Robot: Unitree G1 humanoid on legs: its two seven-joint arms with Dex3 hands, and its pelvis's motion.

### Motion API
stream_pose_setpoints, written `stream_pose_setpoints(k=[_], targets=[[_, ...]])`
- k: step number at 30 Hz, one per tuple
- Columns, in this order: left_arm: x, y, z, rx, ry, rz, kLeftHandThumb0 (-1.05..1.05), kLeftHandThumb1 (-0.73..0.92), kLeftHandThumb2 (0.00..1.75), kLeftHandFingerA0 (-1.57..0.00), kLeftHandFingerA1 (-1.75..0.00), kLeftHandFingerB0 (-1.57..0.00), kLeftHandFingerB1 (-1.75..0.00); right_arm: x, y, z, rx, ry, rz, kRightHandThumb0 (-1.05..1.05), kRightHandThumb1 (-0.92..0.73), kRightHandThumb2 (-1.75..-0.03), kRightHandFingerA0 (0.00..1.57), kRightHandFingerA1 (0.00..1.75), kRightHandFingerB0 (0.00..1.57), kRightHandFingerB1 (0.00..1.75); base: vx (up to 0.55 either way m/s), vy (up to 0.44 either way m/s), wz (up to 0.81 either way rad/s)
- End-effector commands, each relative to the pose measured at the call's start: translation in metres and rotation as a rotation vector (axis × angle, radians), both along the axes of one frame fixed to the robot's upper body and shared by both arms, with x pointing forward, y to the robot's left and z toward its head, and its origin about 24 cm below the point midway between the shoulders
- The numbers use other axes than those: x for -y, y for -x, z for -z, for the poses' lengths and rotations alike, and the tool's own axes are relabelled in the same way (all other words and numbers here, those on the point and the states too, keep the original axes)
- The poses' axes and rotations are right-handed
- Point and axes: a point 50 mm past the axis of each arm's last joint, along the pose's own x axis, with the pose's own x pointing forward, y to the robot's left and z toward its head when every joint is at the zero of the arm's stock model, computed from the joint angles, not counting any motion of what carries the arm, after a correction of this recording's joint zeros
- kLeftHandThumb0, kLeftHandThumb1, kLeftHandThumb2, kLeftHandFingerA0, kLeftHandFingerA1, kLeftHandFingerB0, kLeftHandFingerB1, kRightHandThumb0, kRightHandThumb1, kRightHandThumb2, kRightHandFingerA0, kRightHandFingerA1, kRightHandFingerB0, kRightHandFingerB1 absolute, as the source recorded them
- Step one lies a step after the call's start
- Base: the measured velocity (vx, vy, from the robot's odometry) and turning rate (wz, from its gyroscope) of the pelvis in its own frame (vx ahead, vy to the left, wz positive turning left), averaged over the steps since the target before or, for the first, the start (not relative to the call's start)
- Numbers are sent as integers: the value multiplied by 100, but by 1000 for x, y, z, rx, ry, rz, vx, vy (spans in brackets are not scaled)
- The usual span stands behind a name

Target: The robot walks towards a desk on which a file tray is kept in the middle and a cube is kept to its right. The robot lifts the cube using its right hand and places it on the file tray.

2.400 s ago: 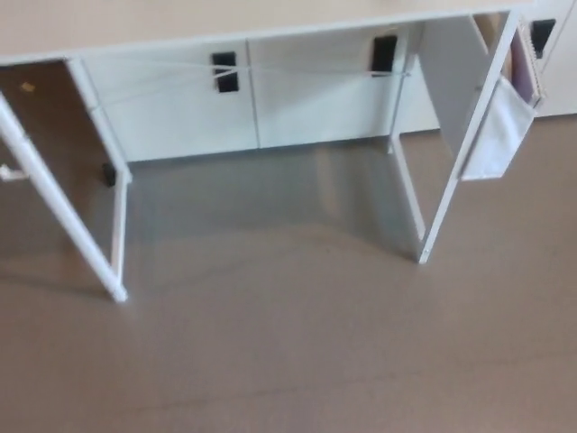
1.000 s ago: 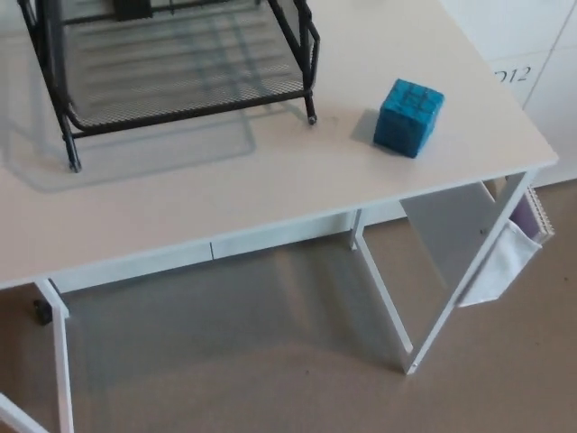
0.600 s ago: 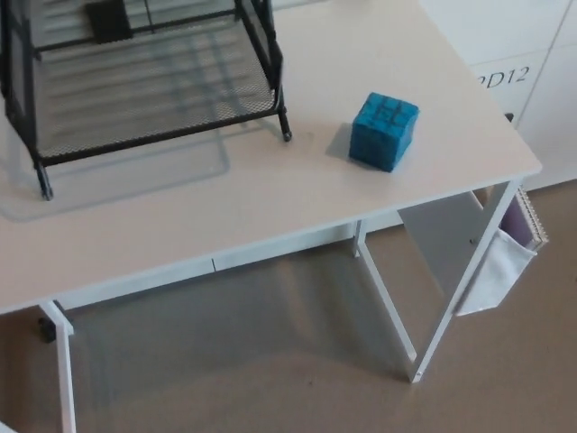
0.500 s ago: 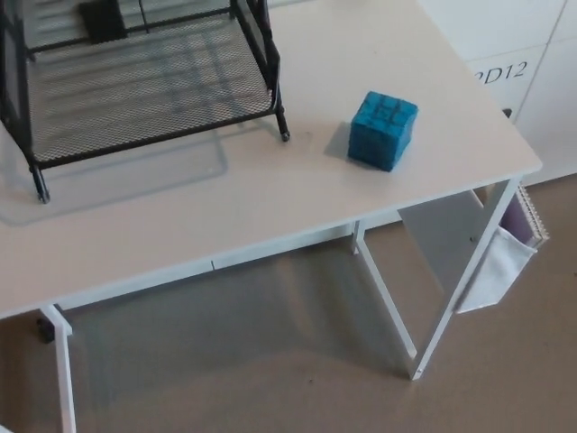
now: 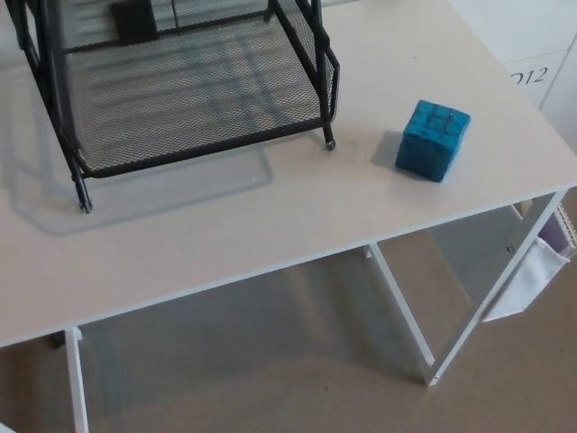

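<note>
A blue cube (image 5: pixel 433 141) rests on the white desk (image 5: pixel 270 225), close to its right front corner. Left of it stands a black wire-mesh file tray (image 5: pixel 180 86), with its front right foot a short gap from the cube. The tray's upper tiers run out of the top of the head view. Neither of my hands nor any part of my arms shows.
White cabinets (image 5: pixel 532 54) with a printed label stand beyond the desk's right end. A white cloth pouch (image 5: pixel 532 280) hangs by the desk's right leg. Brown floor (image 5: pixel 270 388) shows under and before the desk.
The camera has tilted up from the floor onto the desk top and come closer. Since half a second ago the whole picture has shifted right and down. Cube and tray keep their places.
</note>
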Motion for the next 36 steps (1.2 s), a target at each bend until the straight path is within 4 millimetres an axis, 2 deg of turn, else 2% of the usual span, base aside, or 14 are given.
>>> stream_pose_setpoints(k=[1,9,10,11,16,20,21,22,25,29,31,32,33,36], targets=[[-4,-1,-2,13,-1,9,-79,74,108,-4,-44,-7,-28,1,-1,-3,16,-43,13,-87,-60,-91,36,50,10,39,0,0,0],[-5,4,-1,10,-24,2,-82,92,69,-13,-36,-12,-24,2,-11,-4,28,22,-48,-81,-71,-62,31,34,16,30,0,0,0],[-7,8,0,5,-18,-30,-87,75,110,-16,-51,0,-36,3,-13,-5,-36,53,-112,-88,-64,-99,24,50,5,32,0,0,0],[-8,10,0,-10,-13,-46,-89,82,75,-14,-40,-12,-28,3,-15,-5,-56,75,-154,-84,-62,-100,5,40,2,32,0,0,0],[-12,46,10,-38,41,101,-84,77,113,-3,-31,-9,-29,6,-13,-14,237,-81,153,-64,-50,-78,23,43,7,38,0,0,0],[-25,109,24,-107,76,19,-81,92,71,0,-30,-7,-26,27,-26,-46,295,-10,58,-70,-53,-85,34,48,4,30,0,0,0],[-38,139,19,-104,19,-116,-38,47,109,-1,-51,0,-50,35,-43,-65,384,7,36,-70,-52,-84,34,48,6,32,0,0,0],[-45,150,18,-97,-11,-194,-80,92,68,-22,-43,-15,-30,38,-52,-75,397,46,-5,-72,-55,-84,33,47,7,31,0,0,0],[-55,176,14,-109,-14,-382,-80,72,105,-18,-52,-7,-40,46,-70,-106,450,80,-68,-67,-66,-62,35,34,8,25,0,0,0],[-55,188,17,-60,8,-505,-80,88,67,-23,-42,-12,-28,50,-89,-128,536,143,-105,-66,-64,-61,37,34,10,27,0,0,0],[-53,187,19,-63,9,-477,-37,48,108,-1,-50,0,-50,50,-98,-135,569,158,-114,-71,-51,-85,30,47,6,34,0,0,0],[-52,186,21,-62,16,-476,-79,89,67,-23,-39,-14,-28,49,-104,-139,596,159,-123,-71,-51,-84,30,47,7,35,0,0,0],[-49,183,24,-57,23,-469,-78,73,104,-16,-49,-6,-40,46,-114,-145,614,158,-148,-73,-52,-84,32,47,5,33,0,0,0],[-46,179,26,-55,30,-412,-78,92,68,-22,-40,-13,-29,41,-131,-158,643,161,-192,-73,-52,-82,34,47,6,35,0,0,0]])
